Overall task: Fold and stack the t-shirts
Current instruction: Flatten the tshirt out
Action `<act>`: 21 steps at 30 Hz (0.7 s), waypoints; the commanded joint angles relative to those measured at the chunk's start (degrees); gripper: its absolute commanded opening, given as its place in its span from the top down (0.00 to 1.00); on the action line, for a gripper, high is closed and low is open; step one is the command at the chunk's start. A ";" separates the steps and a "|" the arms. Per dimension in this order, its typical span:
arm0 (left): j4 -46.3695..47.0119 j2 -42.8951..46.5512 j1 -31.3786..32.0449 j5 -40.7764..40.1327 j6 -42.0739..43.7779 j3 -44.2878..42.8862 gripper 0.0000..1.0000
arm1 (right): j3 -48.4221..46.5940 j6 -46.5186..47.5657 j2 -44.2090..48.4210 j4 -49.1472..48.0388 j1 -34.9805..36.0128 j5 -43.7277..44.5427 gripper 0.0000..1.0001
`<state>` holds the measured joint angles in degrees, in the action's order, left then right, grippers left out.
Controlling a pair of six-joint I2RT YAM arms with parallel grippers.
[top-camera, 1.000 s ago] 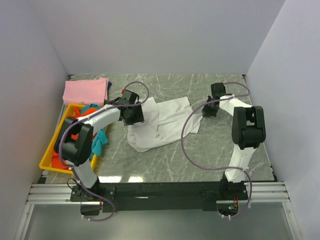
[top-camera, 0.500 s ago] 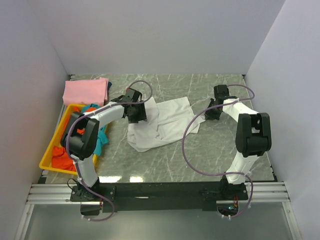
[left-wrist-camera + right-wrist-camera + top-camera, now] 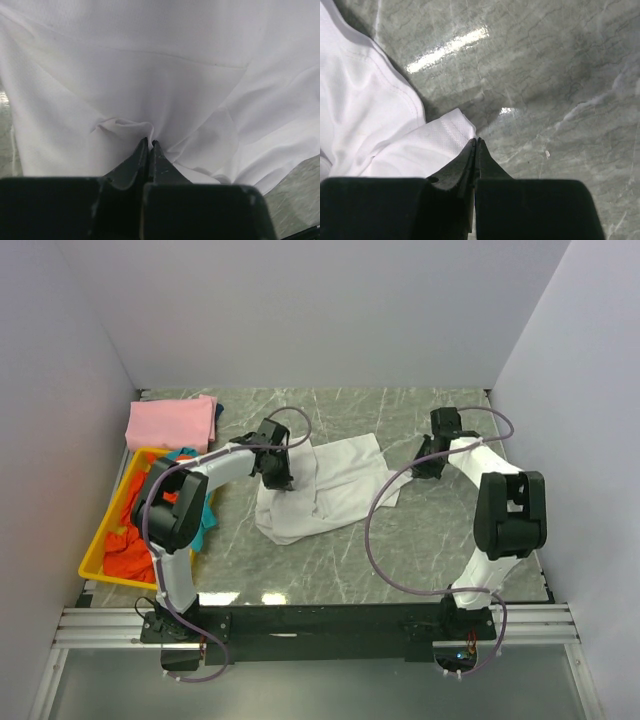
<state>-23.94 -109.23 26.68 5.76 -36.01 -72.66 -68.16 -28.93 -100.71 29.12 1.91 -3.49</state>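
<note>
White t-shirt (image 3: 325,490) is lying crumpled mid-table, wrinkled, partly bunched, thin matte knit with visible seams. Left gripper (image 3: 150,143) is pressing together on a raised fold of it, cloth puckering at the tips. Right gripper (image 3: 476,141) is pinching the shirt's right corner tip, fingers closed flat, just above the table (image 3: 400,550).

Pink t-shirt (image 3: 170,422) is sitting folded in the back left corner. Yellow tray (image 3: 100,573) on the left is holding the orange-red t-shirt (image 3: 122,552) and teal t-shirt (image 3: 206,512), the teal one spilling over the rim. Left arm is reaching across the tray. Purple cable (image 3: 368,530) is looping beside the white shirt. Table is glossy grey marble-look, veined, reflecting light.
</note>
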 commanded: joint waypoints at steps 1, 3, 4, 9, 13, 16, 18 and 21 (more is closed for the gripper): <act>-2.59 2.87 0.04 -3.37 1.11 -4.76 1.00 | -2.50 -0.08 4.54 2.51 -1.12 0.32 1.00; -4.69 4.63 -0.66 -4.79 1.99 -8.53 0.99 | -4.43 0.18 6.30 4.35 -1.65 0.58 1.00; -5.40 5.16 -0.92 -5.58 2.34 -10.20 0.99 | -5.39 0.27 6.92 5.14 -1.65 0.67 1.00; -7.26 9.90 -2.77 -9.53 4.80 -21.19 0.98 | -13.04 1.15 11.48 11.11 -6.30 0.59 1.00; -8.13 12.90 -4.70 -10.94 6.48 -27.52 0.98 | -21.03 2.64 14.04 15.69 -8.24 0.84 1.00; -3.94 18.60 -5.23 -11.73 8.93 -28.51 0.97 | -28.50 3.88 16.15 18.25 -8.33 1.03 1.00; 3.44 25.60 -5.23 -11.91 10.69 -22.98 0.96 | -30.80 4.05 18.51 18.25 -8.33 0.41 1.00; 8.03 32.82 -5.32 -11.74 11.75 -12.88 0.89 | -28.53 3.18 22.03 17.72 -8.33 0.15 1.00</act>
<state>-22.46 -83.61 21.12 -4.86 -27.51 -91.83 -96.86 -26.44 -82.72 44.18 -6.48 -3.31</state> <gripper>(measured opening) 0.078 0.007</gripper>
